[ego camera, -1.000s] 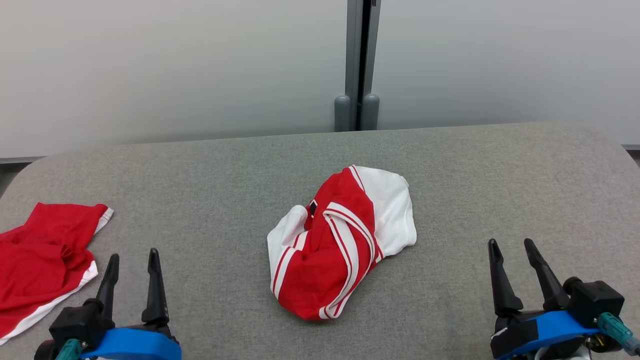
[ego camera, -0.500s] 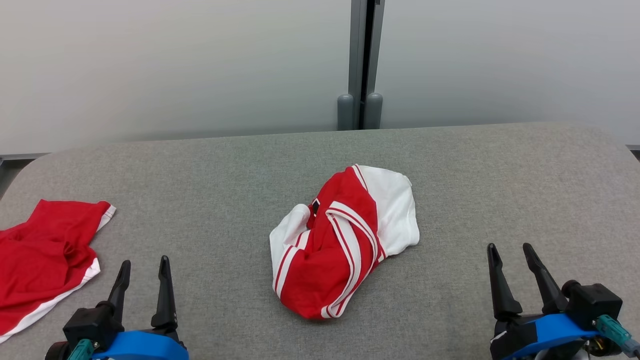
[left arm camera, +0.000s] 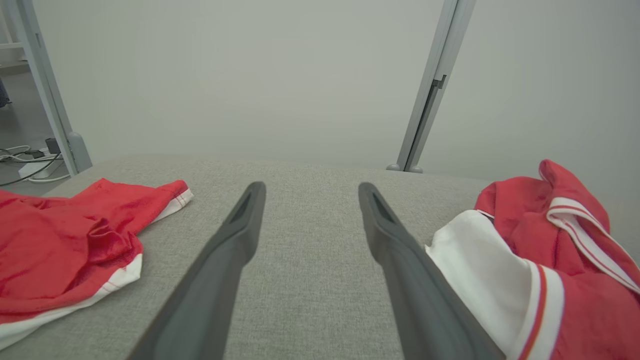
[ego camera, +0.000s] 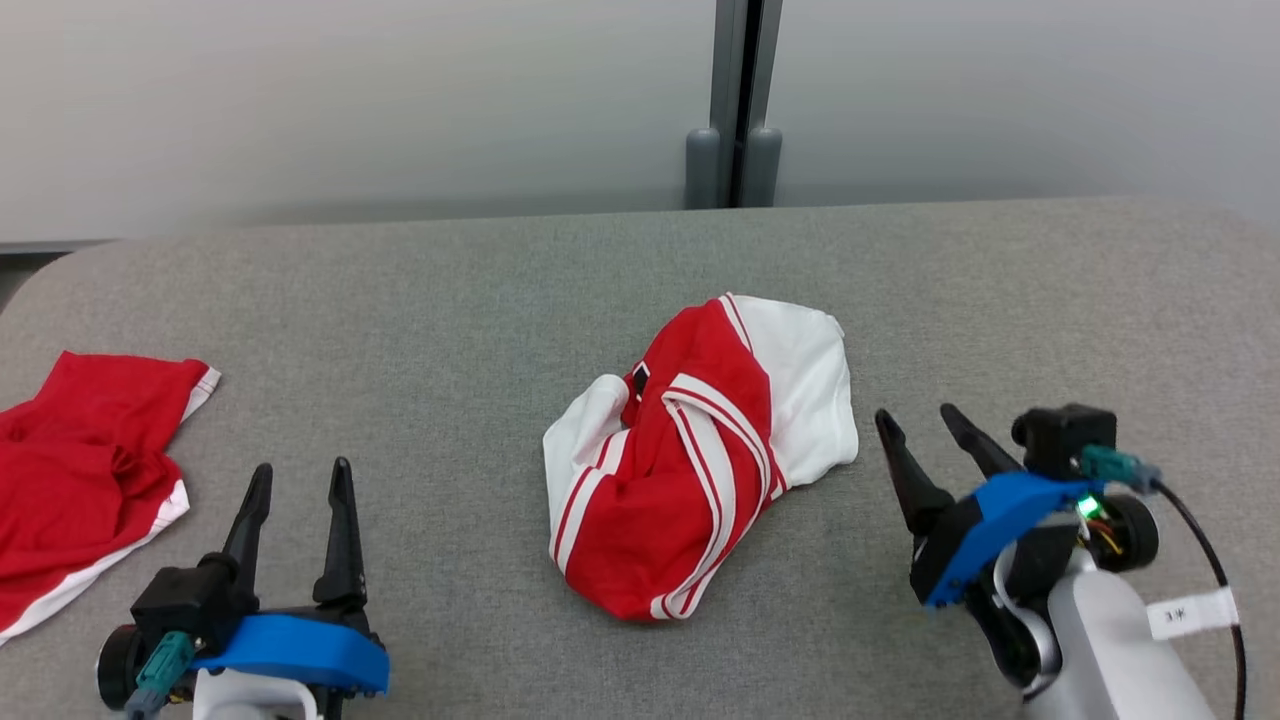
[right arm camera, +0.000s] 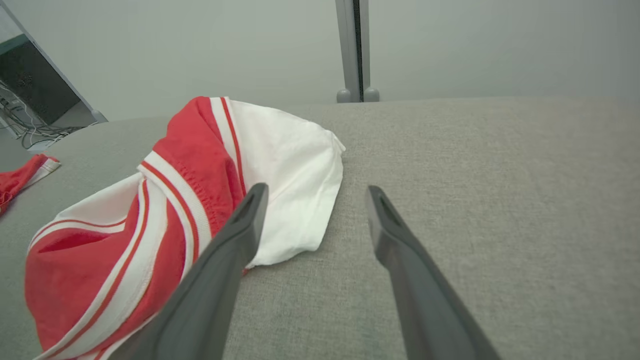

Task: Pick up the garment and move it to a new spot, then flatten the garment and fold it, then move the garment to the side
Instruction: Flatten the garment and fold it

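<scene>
Garment (ego camera: 700, 470) lies on grey table (ego camera: 450, 330) by wall (ego camera: 350, 100); left hand (ego camera: 302, 465), right hand (ego camera: 915, 412) wide.

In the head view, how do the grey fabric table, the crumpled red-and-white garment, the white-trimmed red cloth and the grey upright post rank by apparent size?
1. grey fabric table
2. crumpled red-and-white garment
3. white-trimmed red cloth (partly cropped, so unsure)
4. grey upright post

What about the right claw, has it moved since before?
Yes. The right gripper moved left and forward, closing its gap to the crumpled garment.
</scene>
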Motion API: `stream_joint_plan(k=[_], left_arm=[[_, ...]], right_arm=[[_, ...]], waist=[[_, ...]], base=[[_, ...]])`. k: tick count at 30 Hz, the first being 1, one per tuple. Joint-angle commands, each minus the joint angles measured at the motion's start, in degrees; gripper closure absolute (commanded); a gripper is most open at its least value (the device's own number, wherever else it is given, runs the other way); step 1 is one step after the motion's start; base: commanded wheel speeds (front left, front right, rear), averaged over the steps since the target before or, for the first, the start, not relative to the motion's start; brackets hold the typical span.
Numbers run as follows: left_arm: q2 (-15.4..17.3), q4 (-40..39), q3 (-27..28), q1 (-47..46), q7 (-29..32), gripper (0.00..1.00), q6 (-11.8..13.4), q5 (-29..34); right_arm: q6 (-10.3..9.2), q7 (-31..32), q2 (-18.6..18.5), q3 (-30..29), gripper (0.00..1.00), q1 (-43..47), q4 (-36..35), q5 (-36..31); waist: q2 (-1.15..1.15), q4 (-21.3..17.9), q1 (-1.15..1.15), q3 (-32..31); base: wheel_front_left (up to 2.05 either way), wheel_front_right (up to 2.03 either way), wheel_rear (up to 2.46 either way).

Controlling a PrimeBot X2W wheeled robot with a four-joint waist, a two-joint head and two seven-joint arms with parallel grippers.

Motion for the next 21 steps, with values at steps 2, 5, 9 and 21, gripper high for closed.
stream_joint_plan(k=[2,5,9,21], left_arm=[[-0.28,-0.67,-0.59,-2.27,-0.29,0.0,-0.53,0.65],[-0.54,-0.78,-1.23,-3.94,-0.29,0.0,-0.99,0.95],[-1.05,-0.62,-2.58,-5.92,-0.29,0.0,-1.6,1.52],[-1.43,0.37,-3.67,-6.87,-0.29,0.0,-2.28,1.97]], right_arm=[[0.01,3.55,-0.28,0.09,0.0,-6.83,4.99,1.17],[0.01,6.31,-0.26,-1.14,0.0,-11.95,12.56,1.51],[0.01,8.22,-0.26,-3.66,0.0,-17.95,22.72,2.72],[0.01,-2.89,-0.28,-1.66,1.0,-27.57,37.73,-0.15]], waist=[[0.0,1.73,0.0,2.85],[0.0,3.32,0.0,4.69],[0.0,5.51,0.0,6.66],[0.0,6.99,0.0,6.91]], base=[[0.0,0.0,0.0],[0.0,0.0,0.0],[0.0,0.0,0.0],[0.0,0.0,0.0]])
